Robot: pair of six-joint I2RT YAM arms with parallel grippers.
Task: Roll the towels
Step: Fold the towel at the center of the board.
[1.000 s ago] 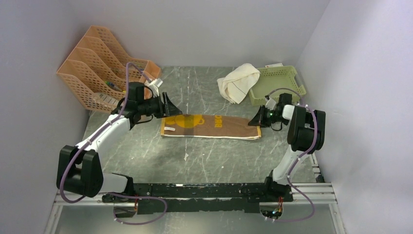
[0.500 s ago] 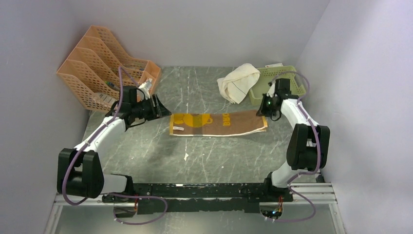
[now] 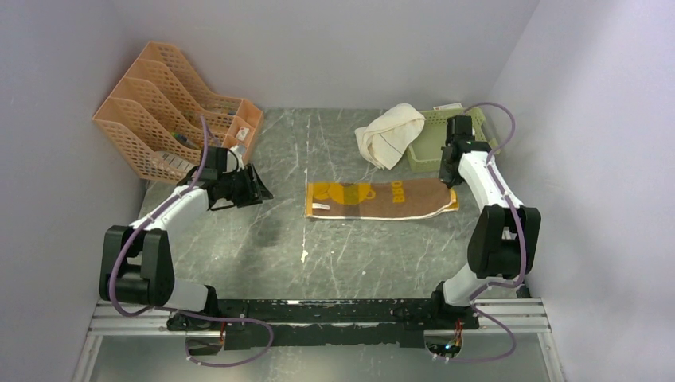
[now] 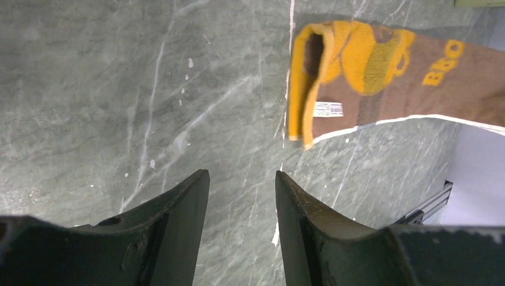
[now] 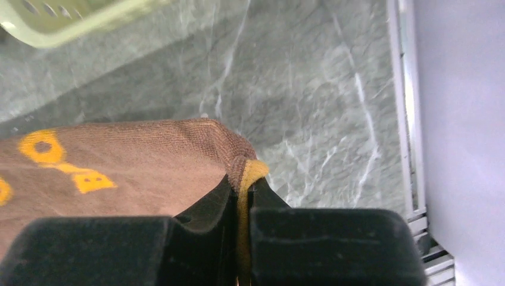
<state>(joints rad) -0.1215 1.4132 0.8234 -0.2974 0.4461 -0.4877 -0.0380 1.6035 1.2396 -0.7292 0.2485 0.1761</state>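
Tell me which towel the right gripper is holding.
The brown-and-yellow towel, lying flat mid-table: the right gripper pinches its end. The cream towel sits bunched by the green basket, untouched.

Yellow letters on the brown-and-mustard towel (image 4: 417, 89) read "BBQ", though the last letter is not quite sure. A small white label (image 4: 329, 109) sits near its folded end, its print too fine to read.
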